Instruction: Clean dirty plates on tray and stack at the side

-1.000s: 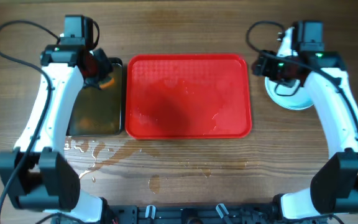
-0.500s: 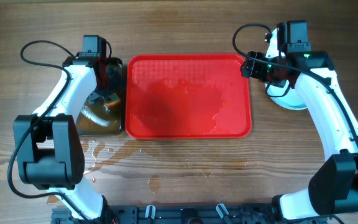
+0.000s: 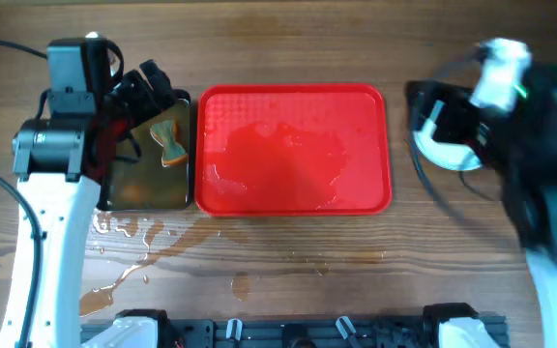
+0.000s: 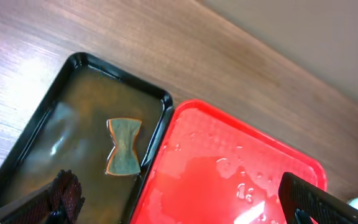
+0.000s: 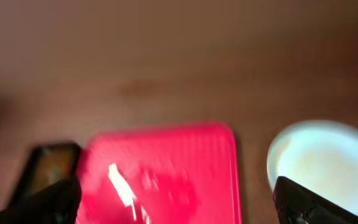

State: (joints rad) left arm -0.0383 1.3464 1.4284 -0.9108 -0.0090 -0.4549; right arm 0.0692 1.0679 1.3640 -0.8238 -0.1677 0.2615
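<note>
The red tray (image 3: 293, 150) lies mid-table, wet and with no plate on it; it also shows in both wrist views (image 4: 229, 180) (image 5: 166, 168). Pale plates (image 3: 445, 155) sit on the table right of it, partly hidden by my blurred right arm; the topmost plate (image 5: 319, 162) looks pale and clean, and I cannot tell how many there are. My left gripper (image 3: 148, 82) (image 4: 185, 199) hangs open and high over the black tray's far end, holding nothing. My right gripper (image 5: 176, 202) is open and empty, raised above the tray and plates.
A black tray (image 3: 148, 159) (image 4: 73, 124) of brownish water stands left of the red tray, with a bow-tie-shaped sponge (image 3: 170, 143) (image 4: 124, 146) lying in it. Water is spilled on the wood (image 3: 133, 246) in front of both trays.
My left gripper opened, left the sponge in the black tray and rose. My right arm lifted up and away from the plates, moving fast enough to blur.
</note>
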